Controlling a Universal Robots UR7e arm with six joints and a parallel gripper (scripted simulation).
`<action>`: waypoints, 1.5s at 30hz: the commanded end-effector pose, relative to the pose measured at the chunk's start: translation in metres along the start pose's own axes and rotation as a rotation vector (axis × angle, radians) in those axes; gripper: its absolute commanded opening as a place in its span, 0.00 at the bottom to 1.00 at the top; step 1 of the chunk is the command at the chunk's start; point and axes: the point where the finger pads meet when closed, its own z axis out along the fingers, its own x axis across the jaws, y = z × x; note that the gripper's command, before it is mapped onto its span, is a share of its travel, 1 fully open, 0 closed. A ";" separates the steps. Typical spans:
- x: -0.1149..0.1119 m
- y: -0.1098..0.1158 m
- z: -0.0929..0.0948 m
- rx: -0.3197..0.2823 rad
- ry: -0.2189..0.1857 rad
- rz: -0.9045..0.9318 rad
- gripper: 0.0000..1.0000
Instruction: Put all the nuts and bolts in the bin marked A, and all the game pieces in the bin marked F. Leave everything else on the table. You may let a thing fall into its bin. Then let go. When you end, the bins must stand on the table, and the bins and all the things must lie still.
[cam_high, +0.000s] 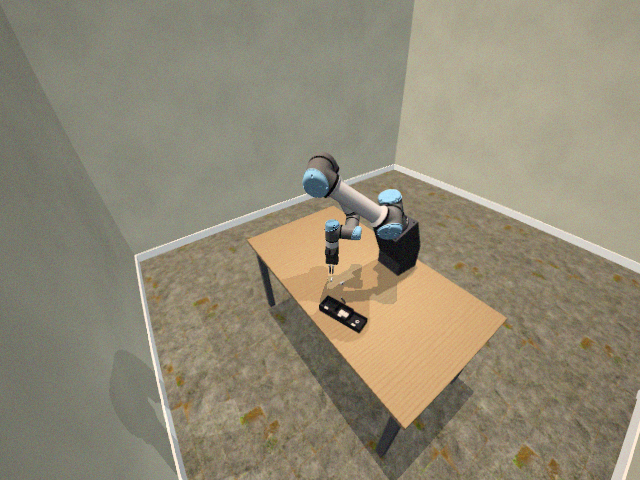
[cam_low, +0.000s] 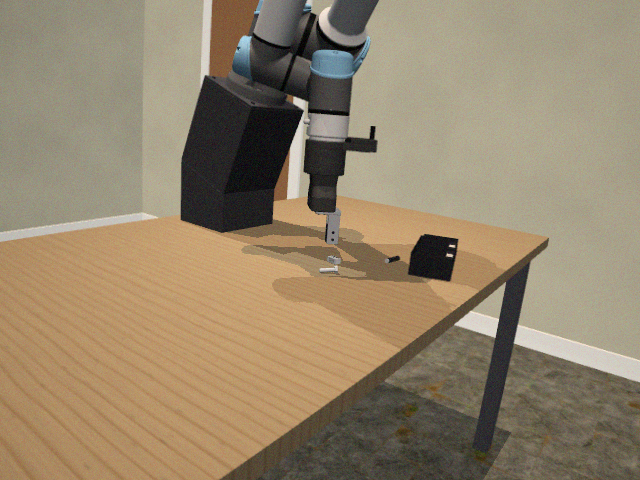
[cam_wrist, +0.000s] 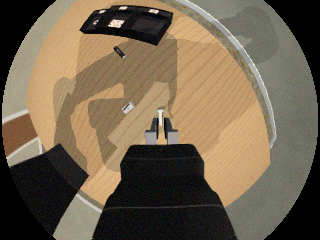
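- Gripper (cam_low: 332, 238) hovers, fingers drawn close; grip cannot be told.
- Pale bolt (cam_low: 326, 269), dark bolt (cam_low: 391, 259) lie outside bins (cam_low: 433, 256); sorting looks unfinished.

Arm folded forward, wrist vertical, end effector (cam_low: 333, 239) pointing straight down, fingers drawn close together.

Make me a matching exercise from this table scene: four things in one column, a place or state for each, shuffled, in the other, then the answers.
1. fingers
2. white bolt
3. dark bolt
4. bins

a. lying between the white bolt and the bins
b. black, near an edge of the table
c. raised off the table
d. lying on the table, below the fingers

Pairs: 1-c; 2-d; 3-a; 4-b
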 end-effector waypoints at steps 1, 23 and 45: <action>-0.001 0.000 0.000 0.000 -0.003 0.001 0.32; -0.001 0.000 0.000 0.000 -0.003 0.001 0.62; -0.002 0.001 -0.013 0.000 -0.003 -0.019 0.62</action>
